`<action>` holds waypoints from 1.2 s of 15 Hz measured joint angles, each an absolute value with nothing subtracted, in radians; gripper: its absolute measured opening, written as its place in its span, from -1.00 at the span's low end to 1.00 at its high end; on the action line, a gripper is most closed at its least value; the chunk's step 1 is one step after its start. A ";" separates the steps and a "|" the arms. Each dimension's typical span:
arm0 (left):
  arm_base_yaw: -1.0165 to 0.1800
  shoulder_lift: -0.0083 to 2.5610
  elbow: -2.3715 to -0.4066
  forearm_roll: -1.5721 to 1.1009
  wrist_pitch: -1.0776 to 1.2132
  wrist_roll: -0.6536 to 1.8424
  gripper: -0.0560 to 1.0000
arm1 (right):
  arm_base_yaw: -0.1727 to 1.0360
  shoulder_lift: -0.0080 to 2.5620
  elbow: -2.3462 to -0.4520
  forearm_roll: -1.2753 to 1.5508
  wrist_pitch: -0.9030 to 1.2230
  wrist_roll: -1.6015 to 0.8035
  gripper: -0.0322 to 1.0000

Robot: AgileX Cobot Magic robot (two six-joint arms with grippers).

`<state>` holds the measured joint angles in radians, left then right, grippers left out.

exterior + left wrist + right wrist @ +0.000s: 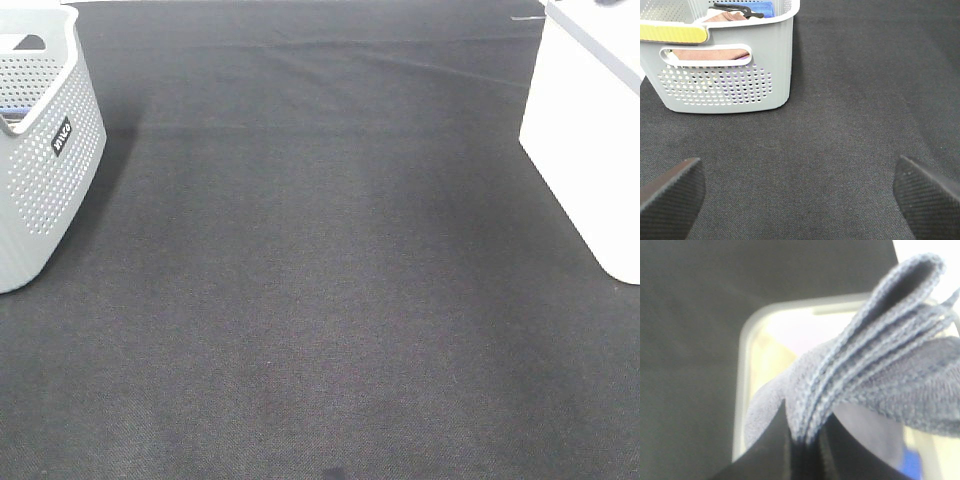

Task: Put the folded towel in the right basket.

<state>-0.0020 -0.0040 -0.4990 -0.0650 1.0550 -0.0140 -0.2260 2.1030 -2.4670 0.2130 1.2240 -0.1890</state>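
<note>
Right claw pinched on folded towel, right basket open beneath it, left claw spread wide, grey perforated basket ahead

Empty left pincer spread wide, right pincer clamped tight on the folded towel

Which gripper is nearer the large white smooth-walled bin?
Right. The right gripper, clamping the folded lavender-grey towel, hangs over the white bin; the left gripper sits open near the grey perforated basket.
</note>
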 joint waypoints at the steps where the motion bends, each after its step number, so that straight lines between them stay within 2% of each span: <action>1: -0.002 -0.004 -0.499 -0.065 1.055 -0.014 0.94 | -0.226 2.094 -2.409 0.183 1.224 -0.189 -0.82; 6: -0.002 -0.004 -0.499 -0.065 1.055 -0.014 0.94 | -0.226 2.093 -2.227 0.143 1.224 -0.188 -0.82; 10: -0.002 -0.004 -0.499 -0.065 1.055 -0.014 0.94 | -0.226 2.093 -2.169 0.075 1.223 -0.158 -0.77; 11: -0.002 -0.004 -0.499 -0.065 1.055 -0.014 0.94 | -0.226 2.093 -2.169 0.072 1.223 -0.158 -0.61; 14: -0.002 -0.004 -0.499 -0.065 1.055 -0.014 0.94 | -0.226 2.093 -2.169 0.068 1.223 -0.157 0.20; 15: -0.002 -0.004 -0.499 -0.065 1.055 -0.014 0.94 | -0.226 2.093 -2.169 0.066 1.223 -0.157 0.38; 18: -0.002 -0.004 -0.499 -0.065 1.055 -0.014 0.94 | -0.226 2.076 -2.169 0.131 1.223 -0.156 0.45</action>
<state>-0.0020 -0.0040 -0.4990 -0.0650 1.0550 -0.0140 -0.2260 2.0760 -2.1690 0.1310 1.2230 -0.1560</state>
